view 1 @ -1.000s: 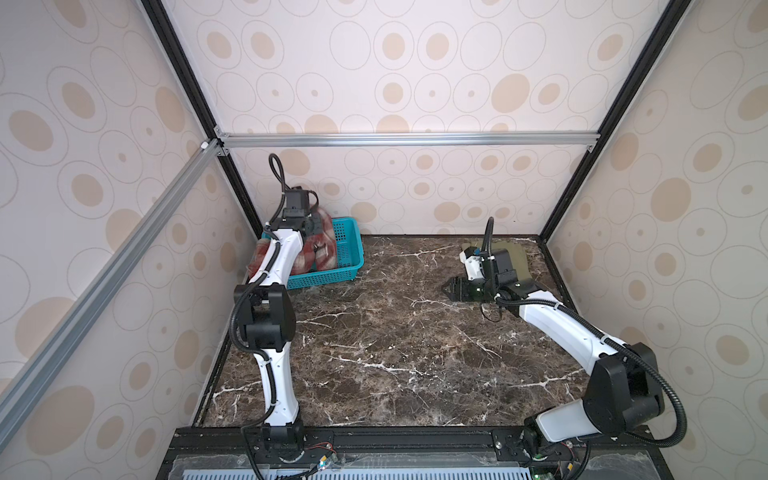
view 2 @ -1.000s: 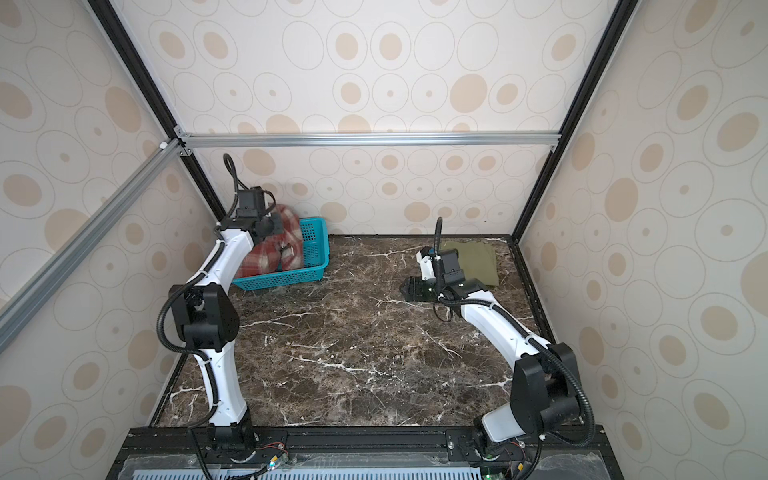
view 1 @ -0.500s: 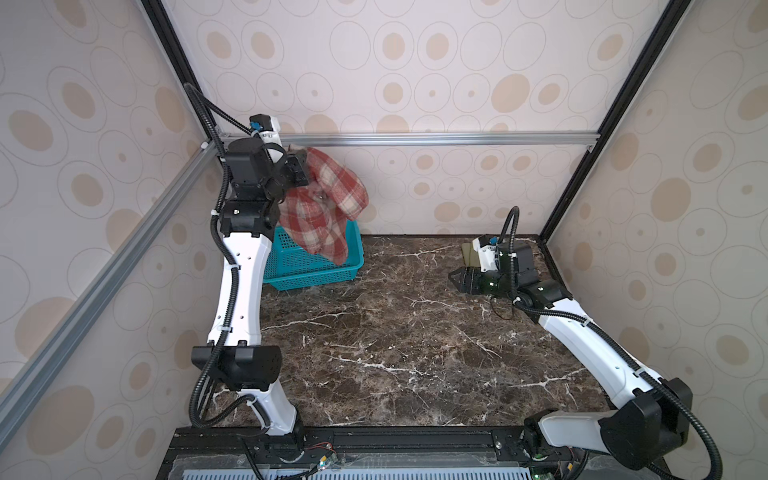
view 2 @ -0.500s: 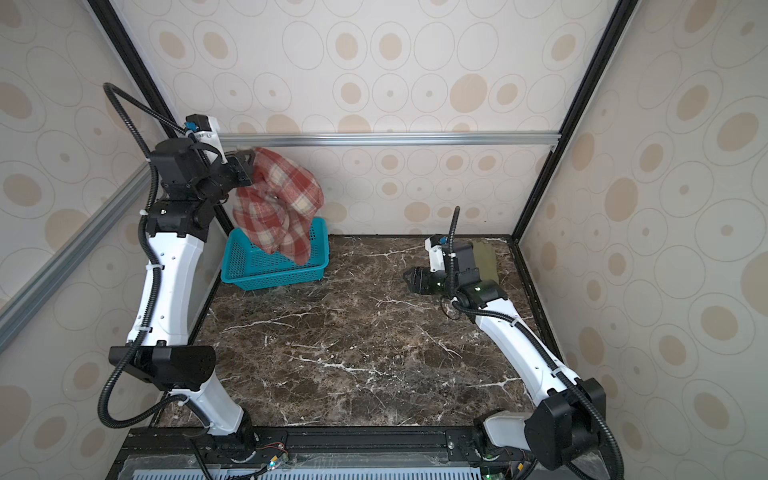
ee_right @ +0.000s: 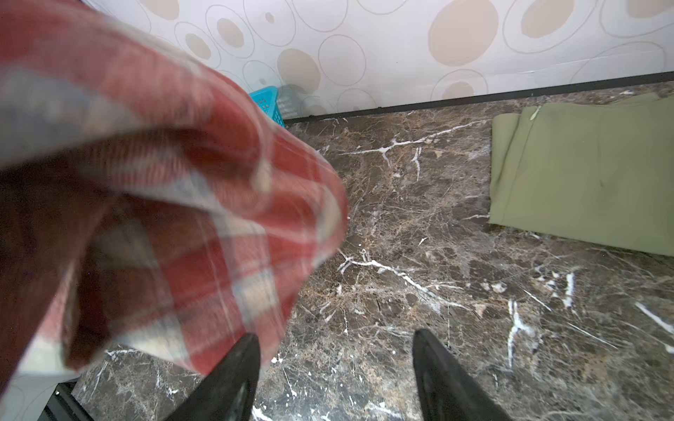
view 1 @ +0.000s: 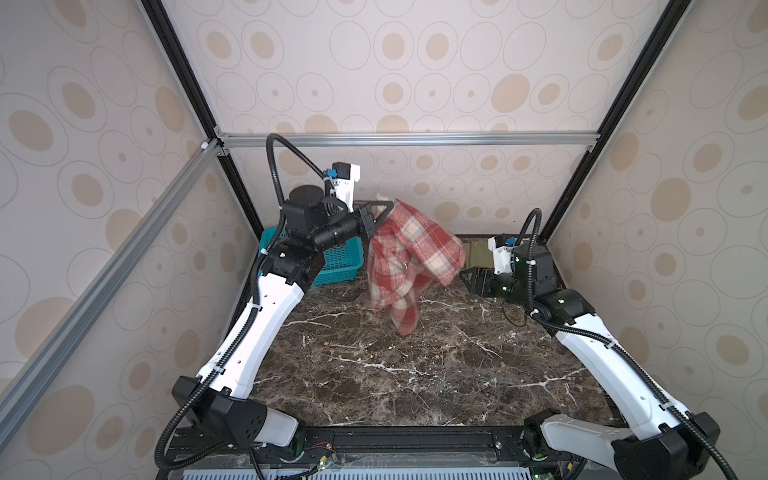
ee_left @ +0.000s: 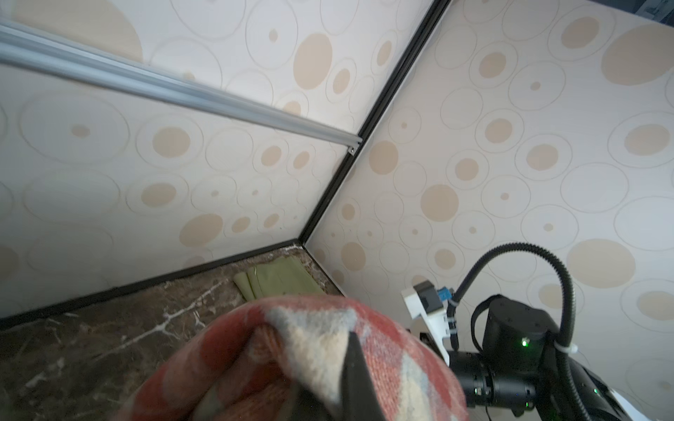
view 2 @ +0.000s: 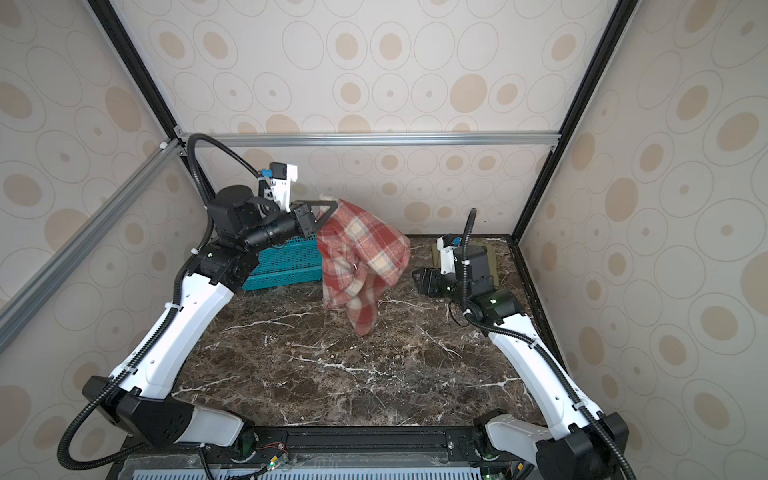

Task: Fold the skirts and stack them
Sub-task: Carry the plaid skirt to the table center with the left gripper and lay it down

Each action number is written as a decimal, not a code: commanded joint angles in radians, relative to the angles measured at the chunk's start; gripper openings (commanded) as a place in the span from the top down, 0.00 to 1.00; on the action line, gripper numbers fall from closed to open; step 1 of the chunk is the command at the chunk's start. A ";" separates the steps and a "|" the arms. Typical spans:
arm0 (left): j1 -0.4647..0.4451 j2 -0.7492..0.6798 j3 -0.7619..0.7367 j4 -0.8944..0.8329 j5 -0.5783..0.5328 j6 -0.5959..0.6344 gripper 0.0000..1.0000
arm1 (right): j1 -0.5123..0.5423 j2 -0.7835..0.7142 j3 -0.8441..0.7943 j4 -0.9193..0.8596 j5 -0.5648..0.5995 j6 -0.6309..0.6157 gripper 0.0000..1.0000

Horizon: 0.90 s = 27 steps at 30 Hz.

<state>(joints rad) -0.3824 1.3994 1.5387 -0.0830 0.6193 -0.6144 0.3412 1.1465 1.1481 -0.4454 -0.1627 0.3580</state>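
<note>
The red-and-cream plaid skirt (view 1: 409, 257) (view 2: 357, 257) hangs in the air over the back middle of the table, its lowest corner above the marble. My left gripper (view 1: 384, 208) (view 2: 328, 208) is shut on its top edge; in the left wrist view the skirt (ee_left: 310, 357) wraps the gripper (ee_left: 343, 346). The olive-green skirt (view 1: 478, 251) (ee_left: 281, 277) (ee_right: 583, 171) lies folded flat in the back right corner. My right gripper (view 1: 463, 276) (ee_right: 333, 337) is open and empty, just right of the hanging plaid skirt (ee_right: 146, 182).
A teal perforated basket (view 1: 336, 266) (view 2: 286, 266) stands at the back left, behind the left arm. Patterned walls enclose the marble table (view 1: 415, 374) on three sides. A metal rail (view 1: 407, 139) crosses the back wall.
The left arm has swung the plaid skirt up out of the basket and rightward, over the back middle of the table. The right gripper has stayed open and nearly in place.
</note>
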 commanded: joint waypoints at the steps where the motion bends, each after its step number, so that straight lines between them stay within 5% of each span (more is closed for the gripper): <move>1: -0.026 -0.063 -0.176 0.254 0.037 -0.140 1.00 | 0.000 -0.026 -0.026 -0.062 0.053 0.018 0.31; 5: -0.027 -0.160 -0.495 0.305 -0.064 -0.172 1.00 | 0.000 -0.032 -0.085 -0.068 0.042 0.034 0.31; 8: -0.027 -0.202 -0.721 0.308 -0.110 -0.211 0.45 | 0.001 -0.013 -0.133 -0.064 0.019 0.053 0.32; 11: -0.027 -0.264 -0.871 0.247 -0.207 -0.205 0.27 | 0.005 0.004 -0.184 -0.038 -0.007 0.074 0.33; 21: -0.027 -0.457 -0.965 -0.235 -0.405 -0.184 0.24 | 0.235 0.031 -0.245 -0.128 0.122 0.068 0.34; 27: -0.027 -0.449 -1.068 -0.209 -0.379 -0.233 0.31 | 0.397 0.007 -0.353 -0.149 0.147 0.179 0.28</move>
<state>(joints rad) -0.4107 0.9360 0.4980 -0.2550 0.2447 -0.8158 0.6945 1.1721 0.8368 -0.5472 -0.0479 0.4686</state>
